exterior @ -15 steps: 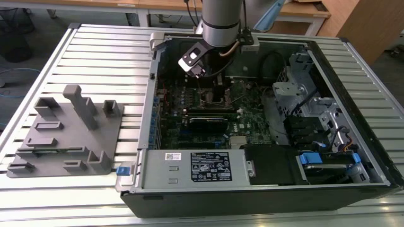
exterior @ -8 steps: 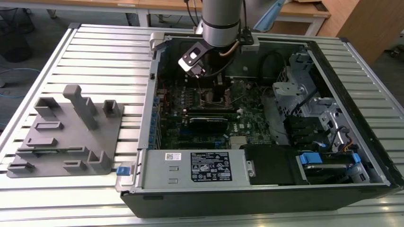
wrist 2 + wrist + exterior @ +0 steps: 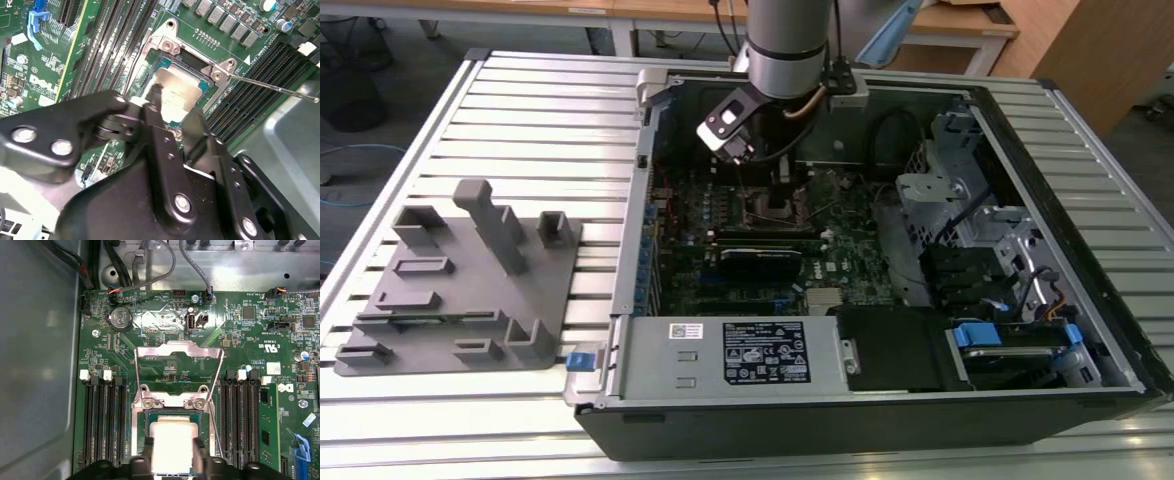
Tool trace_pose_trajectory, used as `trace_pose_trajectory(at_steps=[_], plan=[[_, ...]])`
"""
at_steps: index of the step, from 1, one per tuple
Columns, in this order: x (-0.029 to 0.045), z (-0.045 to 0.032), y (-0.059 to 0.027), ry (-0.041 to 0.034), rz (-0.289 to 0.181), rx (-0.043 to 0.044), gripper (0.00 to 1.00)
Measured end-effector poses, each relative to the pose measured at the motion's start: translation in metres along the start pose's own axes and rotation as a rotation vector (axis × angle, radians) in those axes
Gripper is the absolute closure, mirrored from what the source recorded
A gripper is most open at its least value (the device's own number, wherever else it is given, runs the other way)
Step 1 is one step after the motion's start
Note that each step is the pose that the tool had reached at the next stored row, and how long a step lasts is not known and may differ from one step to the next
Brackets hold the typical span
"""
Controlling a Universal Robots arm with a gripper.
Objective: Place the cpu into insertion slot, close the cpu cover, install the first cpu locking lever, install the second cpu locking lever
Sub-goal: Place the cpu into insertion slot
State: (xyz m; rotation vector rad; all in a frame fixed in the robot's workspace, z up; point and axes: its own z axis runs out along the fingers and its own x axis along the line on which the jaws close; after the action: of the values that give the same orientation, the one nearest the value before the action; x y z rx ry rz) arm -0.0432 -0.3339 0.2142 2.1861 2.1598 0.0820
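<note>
Pincer (image 3: 173, 449) has let go of the cpu (image 3: 172, 432) — its fingers (image 3: 148, 452) are closing above it, as I read both wrist views. The cpu is straight under the pincer, lying flat inside the insertion slot (image 3: 172, 413). Its sides run parallel to the slot frame, no skew that I can see. It's near enough square, so there's no long axis to line up. I can't tell whether it's fully seated or a hair above the contacts.

The cpu cover (image 3: 179, 349) is open, flipped back off the slot toward the coin cell (image 3: 120, 319) and well apart from the fingers. My read: we're in the placing step, cover not yet closed, roughly a quarter through the job. One locking lever (image 3: 277, 88) is a thin rod standing out unlatched past a slot corner, over the memory slots (image 3: 255, 97). Those flank the slot on both sides.

Arm (image 3: 787, 45): in the exterior view the wrist column drops nearly vertical into the open computer case (image 3: 854, 430), pincer pointing down at the board. The slot is just beside the black graphics card (image 3: 761, 262). The case lies on the slatted desk (image 3: 520, 100). A grey fixture block (image 3: 454, 280) sits near it at the exterior view's left, not touching.
</note>
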Motion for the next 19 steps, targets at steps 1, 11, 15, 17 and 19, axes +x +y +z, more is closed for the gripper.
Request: trace_pose_trajectory(at_steps=[1,11,15,17,19], plan=[[0.0000,-0.0001,0.0000,0.0000,0.000,0.0000,0.58],[0.0000,-0.0009,0.0001,0.0000,0.000,0.0000,0.89],[0.0000,-0.0012,0.0001,0.0000,0.000,0.0000,0.89],[0.0000,-0.0014,0.0001,0.0000,0.000,0.0000,0.89],[0.0000,-0.0015,0.0001,0.0000,0.000,0.0000,0.89]])
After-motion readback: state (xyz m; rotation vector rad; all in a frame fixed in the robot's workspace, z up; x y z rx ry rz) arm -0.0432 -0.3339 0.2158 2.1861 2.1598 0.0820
